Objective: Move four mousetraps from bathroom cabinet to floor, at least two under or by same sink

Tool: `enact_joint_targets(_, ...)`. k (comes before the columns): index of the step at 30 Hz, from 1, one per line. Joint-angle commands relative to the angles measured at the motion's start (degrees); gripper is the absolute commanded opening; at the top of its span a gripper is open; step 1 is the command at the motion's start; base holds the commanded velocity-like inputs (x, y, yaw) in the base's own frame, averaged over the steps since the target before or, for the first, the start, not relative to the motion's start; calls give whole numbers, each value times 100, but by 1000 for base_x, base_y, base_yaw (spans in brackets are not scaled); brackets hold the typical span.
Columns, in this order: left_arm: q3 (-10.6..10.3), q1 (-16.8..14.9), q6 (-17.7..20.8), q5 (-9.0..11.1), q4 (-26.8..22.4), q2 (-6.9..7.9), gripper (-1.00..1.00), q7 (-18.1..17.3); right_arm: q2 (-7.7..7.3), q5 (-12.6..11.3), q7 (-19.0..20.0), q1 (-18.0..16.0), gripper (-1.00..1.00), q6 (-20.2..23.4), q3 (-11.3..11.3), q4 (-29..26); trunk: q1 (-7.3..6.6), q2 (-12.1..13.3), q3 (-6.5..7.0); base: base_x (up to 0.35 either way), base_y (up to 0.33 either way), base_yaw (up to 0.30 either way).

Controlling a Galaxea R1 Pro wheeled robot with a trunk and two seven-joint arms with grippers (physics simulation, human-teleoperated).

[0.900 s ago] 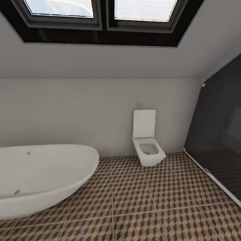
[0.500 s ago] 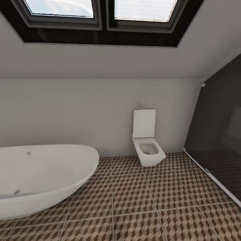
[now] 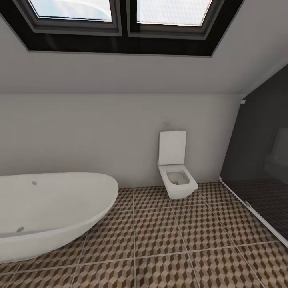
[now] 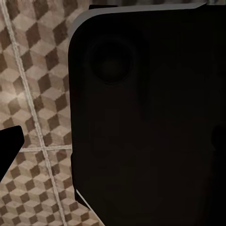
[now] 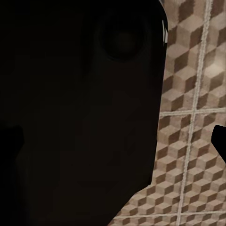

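Here the fingers give little away. In the left wrist view a black finger tip pokes in at the left edge, and a large dark slab of the robot's own body covers the middle and right of the frame; I cannot tell how far that hand is open, or whether it holds anything. The right wrist view is the same story: one dark tip at the right edge, a dark bulk across the left and centre, and the spread cannot be judged. Behind both lies the bathroom floor, its cube-printed tiles split by pale grout lines.

Further out, the head view looks across that floor to a white oval bathtub at the lower left, a white toilet against the back wall a little right of centre, and the dark shower area along the right edge. Skylight windows span the top of the frame. I cannot say where the cabinet, the sink or the mousetraps are from here (the robot seems to be facing away from them), so the fetching has apparently not begun.

As for handling, I would expect each mousetrap to be very light, stiff and thin, and easy to knock aside. Pinching the wooden board across its edges looks safer than gripping the wire parts, which might shift or spring.
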Motion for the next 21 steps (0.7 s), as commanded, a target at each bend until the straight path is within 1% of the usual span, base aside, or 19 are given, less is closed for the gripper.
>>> enact_joint_targets(1, 4, 1, -13, 5, -3, 0, 100, -1, 0, 8, -1, 0, 100, -7, 6, 0, 0, -2, -3, 0, 0, 0)
enact_joint_targets(13, 8, 1, -15, 5, -3, -1, 100, -1, 14, -6, -1, 0, 100, -16, 2, 0, 0, -2, -2, 0, 0, -12)
enact_joint_targets(17, 10, 1, -15, 5, -3, 0, 100, -1, 17, -20, -1, 0, 100, -16, -5, 0, 0, -2, 4, 0, 0, -140)
enact_joint_targets(21, 8, 1, -15, 5, -3, 0, 100, -1, 20, -35, -1, 0, 100, -16, -10, 0, 0, -2, 12, 0, 0, -209)
